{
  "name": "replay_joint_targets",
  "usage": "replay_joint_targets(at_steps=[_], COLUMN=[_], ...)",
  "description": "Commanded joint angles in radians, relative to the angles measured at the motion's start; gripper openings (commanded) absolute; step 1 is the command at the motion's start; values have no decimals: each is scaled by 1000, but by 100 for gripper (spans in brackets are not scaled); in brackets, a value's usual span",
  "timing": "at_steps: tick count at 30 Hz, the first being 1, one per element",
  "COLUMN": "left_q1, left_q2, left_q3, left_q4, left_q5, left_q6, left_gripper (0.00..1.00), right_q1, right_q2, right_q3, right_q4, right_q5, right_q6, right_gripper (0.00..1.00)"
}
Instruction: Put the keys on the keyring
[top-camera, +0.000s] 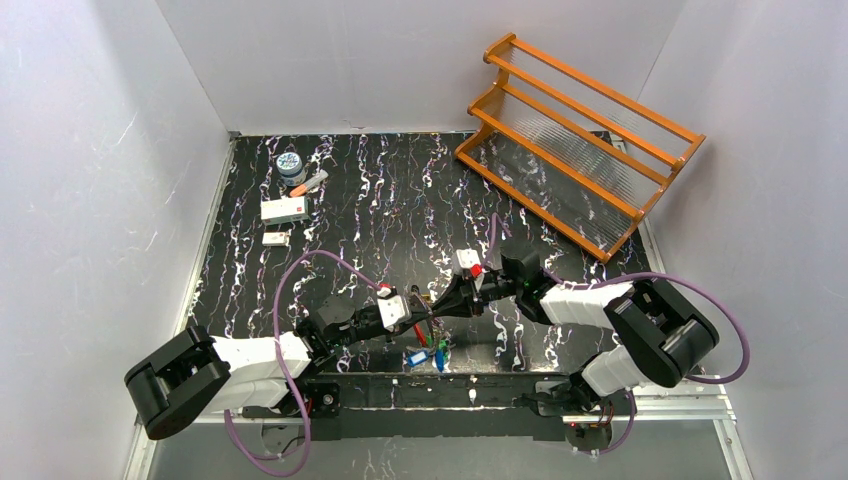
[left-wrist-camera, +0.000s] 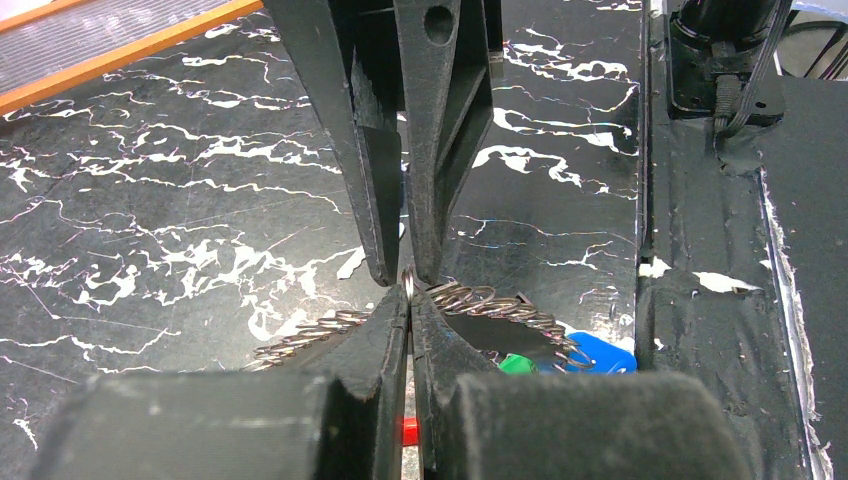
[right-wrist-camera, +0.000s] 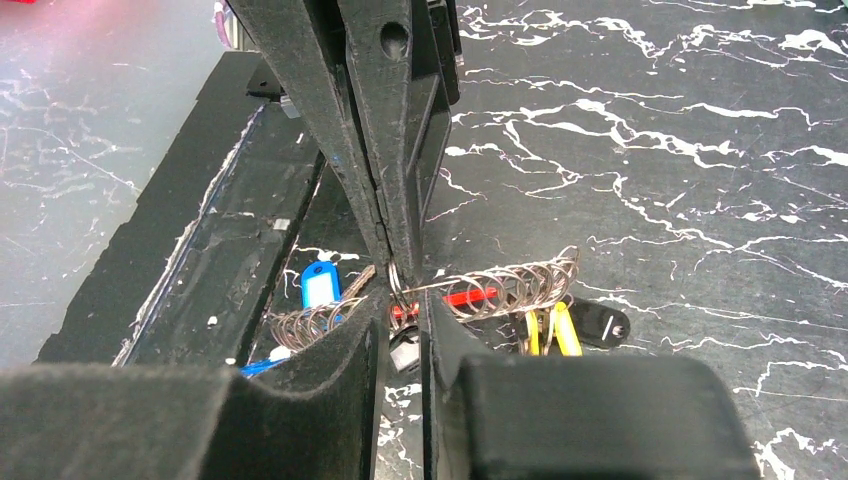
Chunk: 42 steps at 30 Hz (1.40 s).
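Top external view: the left gripper (top-camera: 422, 310) and the right gripper (top-camera: 445, 298) meet tip to tip above the near centre of the black marbled table (top-camera: 400, 200). The keyring (top-camera: 428, 350) hangs below that junction, and its coloured tags rest on the table just in front of it. An orange rack (top-camera: 580, 140) stands well apart at the far right. Left wrist view: the left gripper (left-wrist-camera: 409, 308) has its jaws pressed together on a small loop of the ring wire. The right gripper (left-wrist-camera: 405, 268) comes down on the same loop from the opposite side with its jaws a narrow gap apart. It cannot be determined whether they are clamping the wire. The ring arcs away to both sides as a springy run of silver coils, with a green tag (left-wrist-camera: 515, 365) and a blue tag (left-wrist-camera: 603, 357) at its right end. Right wrist view: the right gripper (right-wrist-camera: 403, 312) faces the closed left gripper (right-wrist-camera: 393, 250). Red and yellow tags hang under the coils, and a black-headed key (right-wrist-camera: 600, 322) lies beside them. It cannot be determined whether that key is threaded on the ring. Handling judgement: the wire is light, thin, smooth and springy, so it will probably slip or rotate in a loose grip. Grasp the bare wire close to the split and avoid the dangling tags. Take a key by its flat plastic head.
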Motion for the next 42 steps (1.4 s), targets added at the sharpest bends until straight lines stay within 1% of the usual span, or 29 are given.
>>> replay_joint_targets(at_steps=[1,4,5,7,8,11,13,14,15,17,19,25,30,33,39,42], left_q1=[-6,-6,-6,-6,-6,-6,-6,-6,-6,-6,-6,-6,-6,-7,-9,-9], left_q2=[-26,-23,-22,-21,-21,-26,-29,-33,-36,-43,-43,-6,67,113,168,183], left_q3=[6,7,7,7,6,1,-2,-4,-5,-5,-3,44,77,96,107,103], left_q4=[54,53,53,54,54,54,52,50,46,40,27,-63,-72,-73,-73,-75], left_q5=[11,10,11,9,4,-26,-58,-72,-82,-94,-104,-87,-38,-5,8,-2], left_q6=[0,0,0,-1,-2,-8,-11,-13,-12,-9,0,36,42,44,37,37], left_gripper=[0,0,0,0,0,0,10,18,23,29,33,33,30,29,28,24], right_q1=[7,10,10,9,9,10,10,9,10,10,11,39,142,164,164,165], right_q2=[3,3,4,4,1,-20,-40,-49,-57,-74,-81,-64,-20,-13,-48,-50], right_q3=[19,18,18,18,21,29,38,49,63,92,111,162,230,255,245,252], right_q4=[77,81,81,72,56,-31,-114,-174,-237,-367,-460,-637,-758,-768,-712,-709], right_q5=[-28,-26,-25,-22,-16,8,38,56,75,114,156,300,473,489,465,456], right_q6=[19,21,21,18,10,-36,-82,-112,-145,-207,-255,-316,-366,-361,-326,-322], right_gripper=[24,24,22,7,1,1,1,1,1,1,1,1,1,1,1,1])
